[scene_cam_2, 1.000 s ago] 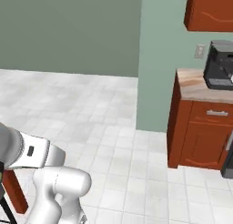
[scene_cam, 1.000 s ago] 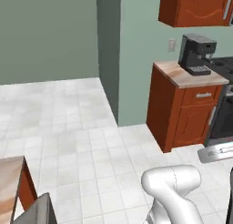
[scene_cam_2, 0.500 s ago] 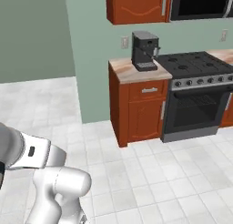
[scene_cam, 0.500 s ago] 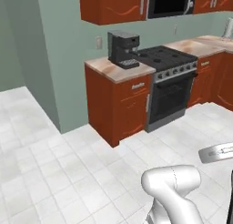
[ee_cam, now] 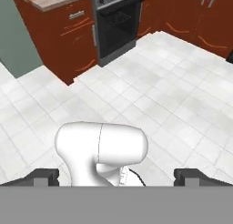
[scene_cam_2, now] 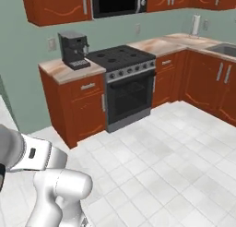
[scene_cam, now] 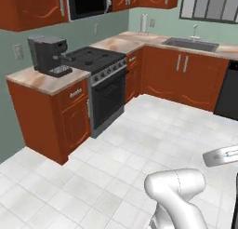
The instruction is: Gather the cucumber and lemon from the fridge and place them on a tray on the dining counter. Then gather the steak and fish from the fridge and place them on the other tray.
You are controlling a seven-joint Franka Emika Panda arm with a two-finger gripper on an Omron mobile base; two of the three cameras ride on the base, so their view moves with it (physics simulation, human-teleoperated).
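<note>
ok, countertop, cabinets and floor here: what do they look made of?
Countertop: looks like polished stone, mottled beige-pink, maybe laminate. Cabinets: reddish-brown wood with faint grain streaks and a satin sheen, possibly veneer. Floor: glossy white square tiles with grey grout lines, likely ceramic.

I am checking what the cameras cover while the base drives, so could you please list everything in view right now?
Coffee machine: one, dark grey, on the counter end left of the stove.
Stove: one, black, with oven door, between red-brown cabinets.
Microwave: one, black, above the stove.
Base cabinets: a run, red-brown, along both walls.
Wall cabinets: several, red-brown, beside the microwave.
Counter: beige, on the base cabinets.
Sink: one, grey, with tap, under the window.
Paper towel roll: one, white, in the counter corner.
Floor: white tiles.
Gripper: one, dark fingertips wide apart, holding nothing, in the hand view.
</note>
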